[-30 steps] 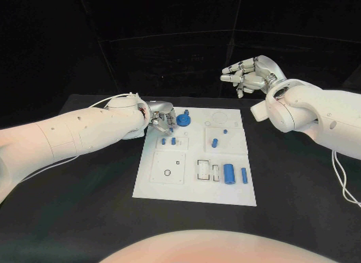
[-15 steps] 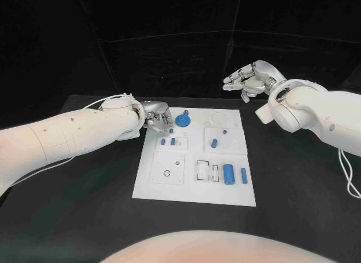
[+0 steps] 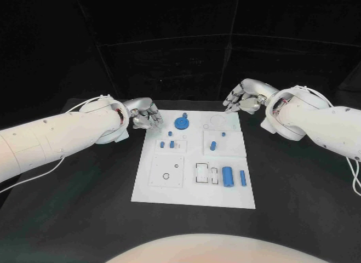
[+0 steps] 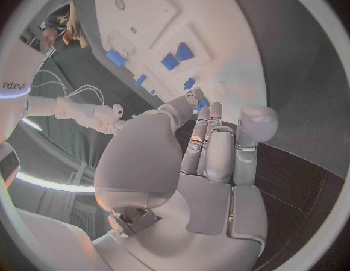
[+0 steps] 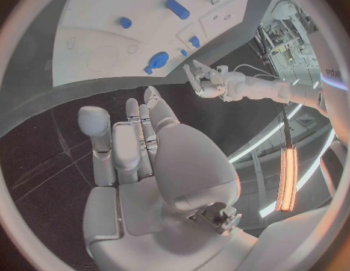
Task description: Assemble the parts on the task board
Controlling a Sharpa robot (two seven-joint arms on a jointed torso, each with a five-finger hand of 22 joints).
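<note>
Head view is showing the white task board (image 3: 192,189) lying in the middle of the black desk (image 3: 78,213), with both hands hovering at its far corners. The left hand (image 3: 145,119) is hanging just beside the far left edge, fingers loosely apart and grasping nothing; the right hand (image 3: 245,101) is hanging near the far right corner, likewise released. Between them the blue gear-like part (image 3: 182,121) is sitting on the far end of the board; the small blue peg on the right plate is probably the piece being lined up for. Smaller blue parts (image 3: 228,176) are lying nearer, in the board's recesses. Whether the gear is seated on a peg is too small to tell.
</note>
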